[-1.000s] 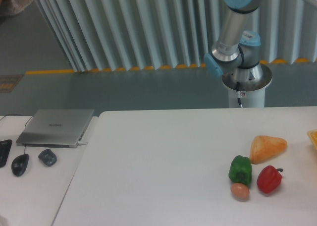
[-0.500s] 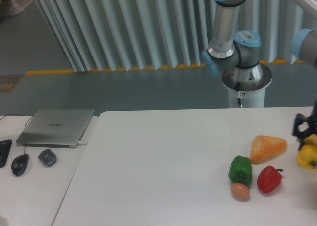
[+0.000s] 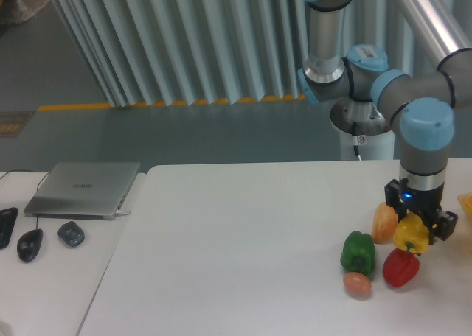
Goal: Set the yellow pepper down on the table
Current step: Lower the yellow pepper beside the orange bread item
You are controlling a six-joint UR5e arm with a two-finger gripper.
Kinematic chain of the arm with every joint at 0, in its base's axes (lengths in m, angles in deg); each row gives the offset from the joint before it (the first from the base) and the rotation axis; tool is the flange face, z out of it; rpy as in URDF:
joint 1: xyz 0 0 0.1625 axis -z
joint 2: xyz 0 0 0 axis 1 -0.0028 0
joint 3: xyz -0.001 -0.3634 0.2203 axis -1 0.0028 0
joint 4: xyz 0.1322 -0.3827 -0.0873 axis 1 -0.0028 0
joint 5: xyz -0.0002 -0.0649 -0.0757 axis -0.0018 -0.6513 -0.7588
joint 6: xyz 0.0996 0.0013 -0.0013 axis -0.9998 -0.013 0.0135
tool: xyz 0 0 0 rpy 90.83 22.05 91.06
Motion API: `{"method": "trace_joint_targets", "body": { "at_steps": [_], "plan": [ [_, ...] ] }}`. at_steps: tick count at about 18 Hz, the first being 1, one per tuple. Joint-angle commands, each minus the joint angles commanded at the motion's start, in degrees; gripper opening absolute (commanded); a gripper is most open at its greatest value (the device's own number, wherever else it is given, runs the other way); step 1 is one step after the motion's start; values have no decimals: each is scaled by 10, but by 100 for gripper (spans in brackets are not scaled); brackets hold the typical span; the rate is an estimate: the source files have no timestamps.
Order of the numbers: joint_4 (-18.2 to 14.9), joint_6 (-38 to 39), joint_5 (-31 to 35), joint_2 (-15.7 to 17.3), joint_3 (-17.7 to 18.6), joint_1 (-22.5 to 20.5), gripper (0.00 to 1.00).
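Gripping the yellow pepper [image 3: 410, 235], the tool [image 3: 414, 229] hangs over the table [image 3: 243, 255].

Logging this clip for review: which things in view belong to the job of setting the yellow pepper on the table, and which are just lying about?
Job:
yellow pepper, held in the gripper
table

Lying about:
green pepper
red pepper
egg-like ball
bread-like wedge
laptop
mouse

The table [image 3: 236, 233] lies bare across the frame's middle and lower left. At lower right the way is crowded: green pepper [image 3: 358, 253], red pepper [image 3: 400, 268], egg [image 3: 357, 284] and bread [image 3: 384, 222] cluster beneath the gripper [image 3: 413, 233].
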Motion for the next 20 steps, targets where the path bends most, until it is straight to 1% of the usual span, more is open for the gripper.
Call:
{"method": "trace_joint_targets", "body": {
  "at_steps": [2,4,5,7,9,11,16,18,20],
  "plan": [
    [1,3,-1,1,10,30,61],
    [-10,7,-12,2,14,52,60],
    [-17,7,-20,4,18,57,59],
    [-25,2,-32,23,25,60,57],
    [-26,1,-47,26,26,60,57],
    [-30,2,-47,26,26,64,57],
    [-12,4,-25,25,23,70,57],
    [-5,1,-4,26,19,70,57],
    [12,0,10,23,19,70,57]
  ]
}}
